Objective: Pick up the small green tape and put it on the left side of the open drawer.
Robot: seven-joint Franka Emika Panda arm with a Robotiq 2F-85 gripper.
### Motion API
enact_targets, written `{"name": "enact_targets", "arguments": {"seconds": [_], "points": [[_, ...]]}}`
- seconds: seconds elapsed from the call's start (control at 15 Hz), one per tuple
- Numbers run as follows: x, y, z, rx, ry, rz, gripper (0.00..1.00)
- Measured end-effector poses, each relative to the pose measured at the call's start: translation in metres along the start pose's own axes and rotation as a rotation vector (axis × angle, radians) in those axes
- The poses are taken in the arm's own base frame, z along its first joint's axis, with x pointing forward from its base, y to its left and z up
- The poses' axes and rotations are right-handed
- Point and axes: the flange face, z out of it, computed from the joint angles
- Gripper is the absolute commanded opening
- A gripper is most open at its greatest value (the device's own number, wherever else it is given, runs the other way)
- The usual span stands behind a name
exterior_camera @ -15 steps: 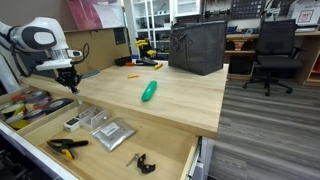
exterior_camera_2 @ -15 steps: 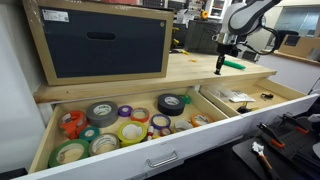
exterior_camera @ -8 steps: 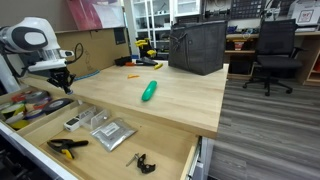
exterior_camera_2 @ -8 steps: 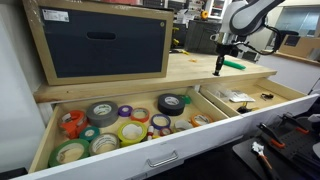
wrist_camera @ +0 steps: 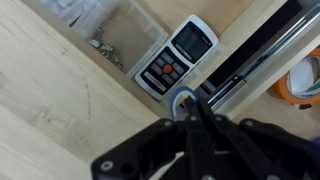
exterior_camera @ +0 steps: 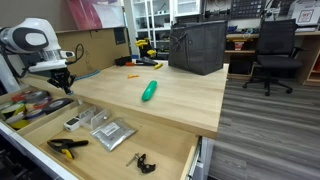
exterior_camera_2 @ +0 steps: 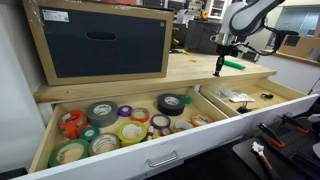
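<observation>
**Small roll in the grip, hovering over the drawer divider**

In an exterior view, the gripper (exterior_camera: 66, 80) is hanging just past the table's edge, above the open drawer (exterior_camera: 165, 140). The roll is too small to make out here. The section under the arm is holding clamps (exterior_camera: 66, 147) and a flat silver pouch (exterior_camera: 110, 131). A teal oblong (exterior_camera: 149, 91) is lying on the tabletop, well apart.

In an exterior view from the drawer front, the gripper (exterior_camera_2: 220, 70) is showing far back. The near section of the drawer (exterior_camera_2: 150, 160) is packed with tape rolls (exterior_camera_2: 120, 125), large and small, touching one another.

In the wrist view, the gripper (wrist_camera: 190, 108) is sitting nearly closed, apparently pinching the small green tape (wrist_camera: 181, 98), a pale ring at its tips. Below it are lying a handheld meter (wrist_camera: 178, 55) and a clear box (wrist_camera: 115, 35) of small hardware. An orange roll (wrist_camera: 305, 80) is peeking in beyond a dark rail.

Judgement: the roll section looks like the target side. The arm should be crossing that rail fully, then lowering into a gap between rolls before letting go, so the light ring is not bouncing or tipping away.
</observation>
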Motion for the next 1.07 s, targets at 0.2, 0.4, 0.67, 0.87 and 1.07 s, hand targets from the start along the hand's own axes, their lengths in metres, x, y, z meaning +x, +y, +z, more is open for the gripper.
{"name": "enact_targets", "arguments": {"seconds": [0.2, 0.4, 0.67, 0.87, 1.07], "points": [[0.015, -0.003, 0.008, 0.010, 0.000, -0.023, 0.01], [0.056, -0.024, 0.019, 0.029, 0.017, -0.124, 0.01], [0.117, -0.082, 0.026, 0.070, 0.050, -0.330, 0.01], [0.138, -0.133, 0.023, 0.120, 0.046, -0.492, 0.01], [0.138, -0.167, 0.023, 0.181, 0.010, -0.653, 0.01]]}}
